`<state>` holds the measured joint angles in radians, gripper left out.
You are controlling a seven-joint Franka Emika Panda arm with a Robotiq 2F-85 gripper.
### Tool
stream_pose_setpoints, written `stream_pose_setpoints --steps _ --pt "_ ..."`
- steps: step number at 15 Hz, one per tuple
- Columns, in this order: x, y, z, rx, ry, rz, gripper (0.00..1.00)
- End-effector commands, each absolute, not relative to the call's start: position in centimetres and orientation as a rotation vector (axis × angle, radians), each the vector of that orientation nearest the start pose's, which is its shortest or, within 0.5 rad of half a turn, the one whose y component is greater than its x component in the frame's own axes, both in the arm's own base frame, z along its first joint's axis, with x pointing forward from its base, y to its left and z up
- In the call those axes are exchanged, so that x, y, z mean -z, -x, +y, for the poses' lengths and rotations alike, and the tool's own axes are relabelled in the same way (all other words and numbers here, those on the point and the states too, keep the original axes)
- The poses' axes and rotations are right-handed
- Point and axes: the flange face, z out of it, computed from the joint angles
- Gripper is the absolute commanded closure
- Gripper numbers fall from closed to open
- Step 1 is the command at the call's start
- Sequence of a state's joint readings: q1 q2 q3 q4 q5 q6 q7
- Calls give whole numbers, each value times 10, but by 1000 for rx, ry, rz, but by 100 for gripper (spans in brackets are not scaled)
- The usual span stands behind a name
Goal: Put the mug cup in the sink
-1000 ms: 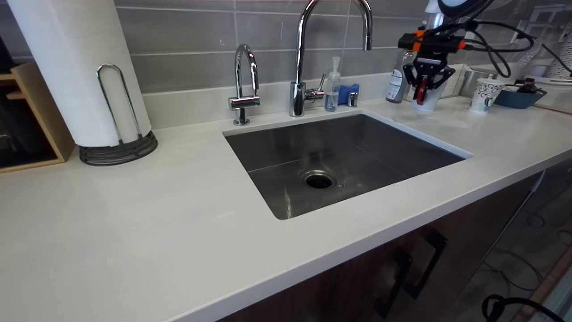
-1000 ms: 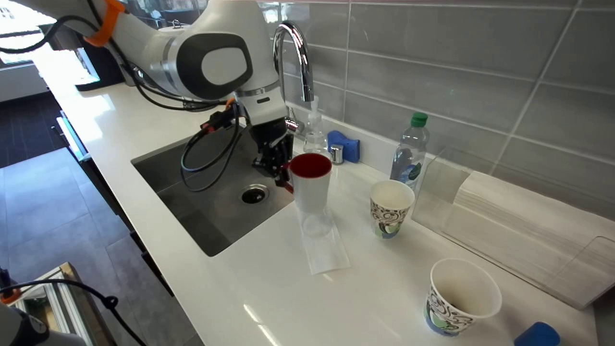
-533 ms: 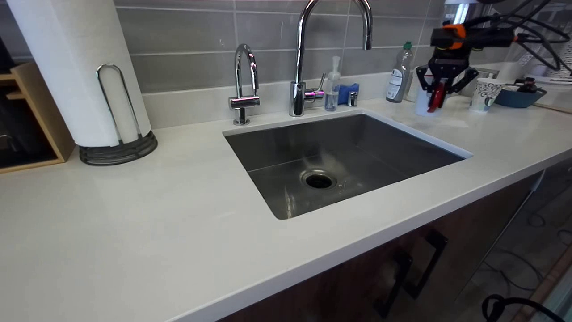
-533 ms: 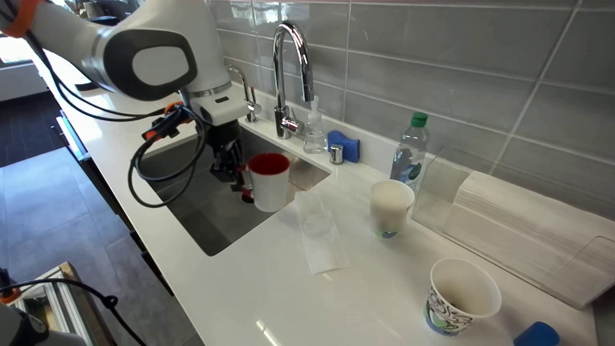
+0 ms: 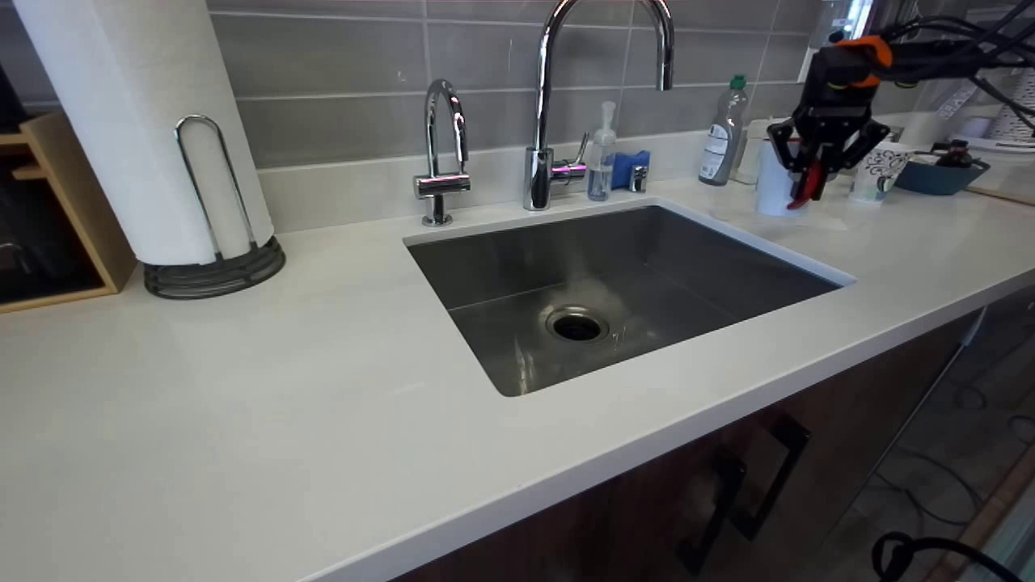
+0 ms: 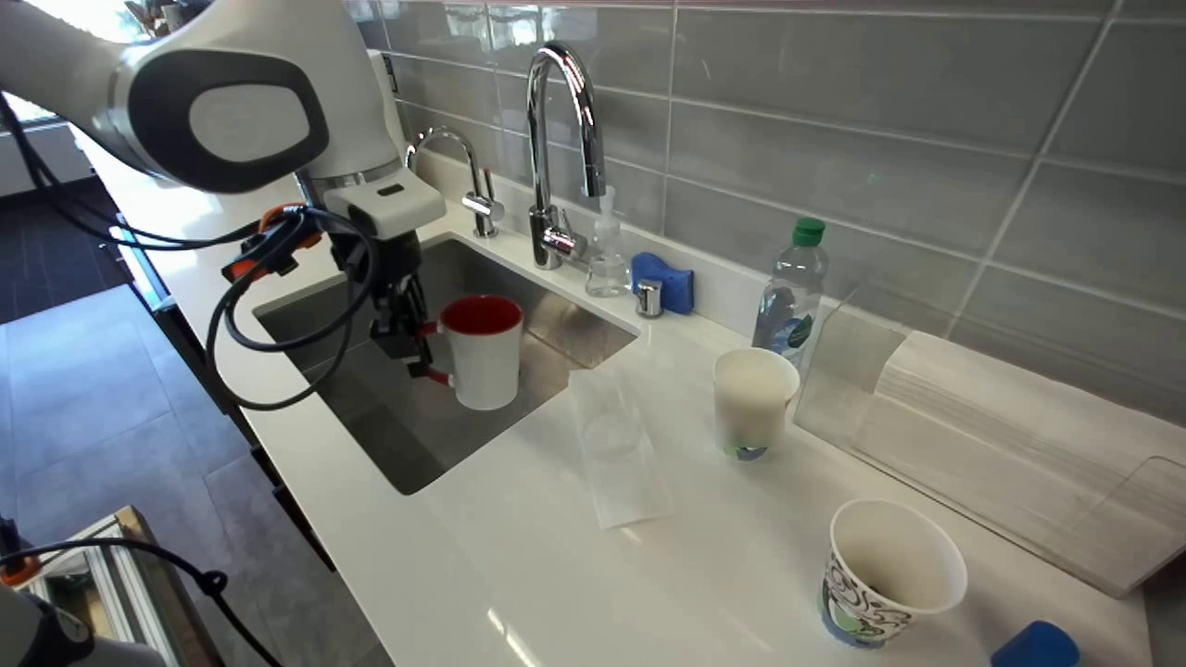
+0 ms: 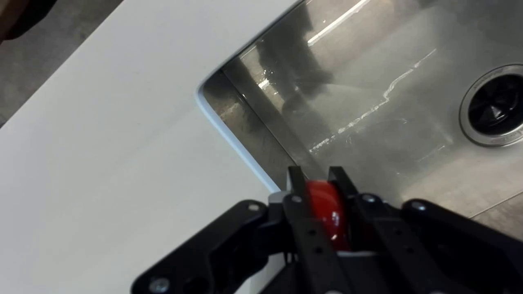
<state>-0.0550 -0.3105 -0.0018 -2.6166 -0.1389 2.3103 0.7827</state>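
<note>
1. The white countertop is running along the tiled backsplash.
2. The sink is lying within it, its end rim showing just beside the gripper in the wrist view.
3. The gripper is clamping: its jaws are standing nearly together, parted only by the red handle of the mug cup.
4. The mug cup is hanging upright, long axis near vertical, mouth facing up, near that end rim; whether its base is hanging wholly over the basin, I cannot tell. Its body is lying to the backsplash side of the jaws, beside them rather than straight below. So the coming move is probably turning on the body, which is needing to clear the rim before any lowering.
5. The drain is sitting well apart from the jaws, probably marking the way to go.
6. The red handle is bearing the cup from one side, so I am judging some tilt possible.
</note>
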Motion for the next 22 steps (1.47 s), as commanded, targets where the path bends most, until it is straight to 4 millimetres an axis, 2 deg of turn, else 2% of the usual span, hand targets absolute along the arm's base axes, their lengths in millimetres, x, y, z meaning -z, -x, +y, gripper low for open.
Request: stream_pose_setpoints --steps 1,3,4,6,9,11,13,15,19,22 --pt "-356 -410 -26 61 3013 1180 80" --pt "-355 -410 -27 58 3014 1180 80" --pt "-353 -413 -16 30 3028 1077 95" --pt "-345 -419 21 28 3096 853 95" --pt "-325 -416 98 -14 3152 589 95" --pt "-311 -419 141 -17 3191 396 95" --pt "-302 -427 170 16 3212 207 95" --pt "-300 -441 183 34 3214 29 95" --pt "-295 -480 185 46 3161 -301 95" --pt "-277 -507 189 49 3095 -542 95"
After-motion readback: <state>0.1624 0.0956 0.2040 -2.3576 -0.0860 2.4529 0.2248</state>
